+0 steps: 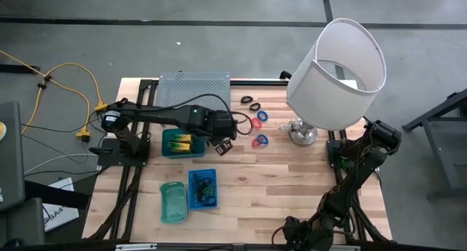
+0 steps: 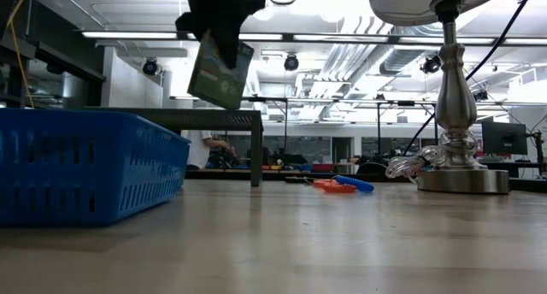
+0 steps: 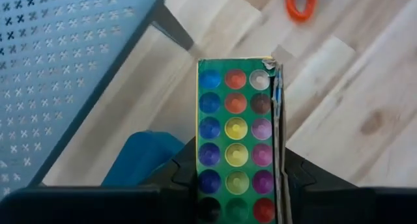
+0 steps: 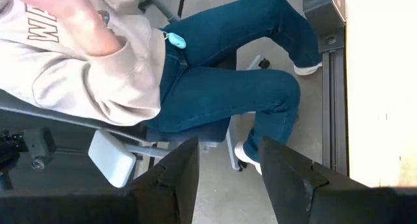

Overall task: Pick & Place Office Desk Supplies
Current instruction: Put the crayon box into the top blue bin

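Note:
My left gripper [image 1: 225, 144] hangs above the table's middle, just right of a blue tray [image 1: 182, 143] that holds yellow-green packets. It is shut on a flat green box of coloured dots [image 3: 236, 126], which the low view shows as the box [image 2: 220, 72] high off the table. Red and blue rings [image 1: 260, 140] and black loops [image 1: 252, 103] lie loose on the wood toward the lamp. My right arm [image 1: 350, 178] is folded at the table's right near corner. Its gripper [image 4: 228, 165] is open and points off the table toward a seated person. My left gripper pinches the green box between its two fingers, one finger [image 3: 184, 175] on each long edge, at the box's end nearest the wrist [image 3: 236, 198]. The fingers lie along the box. It is lifted clear and hangs tilted below the gripper [image 2: 224, 16].
A grey perforated rack [image 1: 193, 83] stands at the far edge. The lamp [image 1: 332, 72] and its base [image 1: 303, 134] take up the far right. A teal tray [image 1: 173, 202] and a blue tray [image 1: 203, 187] sit near the front. Bare wood lies right of them.

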Controlling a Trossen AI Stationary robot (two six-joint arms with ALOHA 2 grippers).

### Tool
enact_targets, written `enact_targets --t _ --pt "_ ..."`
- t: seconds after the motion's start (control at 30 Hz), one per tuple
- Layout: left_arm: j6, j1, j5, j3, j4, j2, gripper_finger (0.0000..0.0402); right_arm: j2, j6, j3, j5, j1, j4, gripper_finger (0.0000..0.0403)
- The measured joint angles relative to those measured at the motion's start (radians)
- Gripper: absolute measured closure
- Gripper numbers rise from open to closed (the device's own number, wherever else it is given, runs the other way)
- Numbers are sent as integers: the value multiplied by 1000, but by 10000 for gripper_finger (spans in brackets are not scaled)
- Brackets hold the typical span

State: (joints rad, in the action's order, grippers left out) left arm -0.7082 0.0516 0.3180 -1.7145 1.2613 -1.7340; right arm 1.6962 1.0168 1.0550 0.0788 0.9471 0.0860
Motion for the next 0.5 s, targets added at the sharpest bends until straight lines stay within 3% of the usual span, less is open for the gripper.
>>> enact_targets --t 0.17,0.37,0.5 --pt "-124 -6 30 0 16 0 300 0 0 0 0 0 0 257" --pt "-320 6 109 4 184 0 300 0 0 0 0 0 0 257" --pt "-369 29 140 19 199 8 300 0 0 0 0 0 0 257"
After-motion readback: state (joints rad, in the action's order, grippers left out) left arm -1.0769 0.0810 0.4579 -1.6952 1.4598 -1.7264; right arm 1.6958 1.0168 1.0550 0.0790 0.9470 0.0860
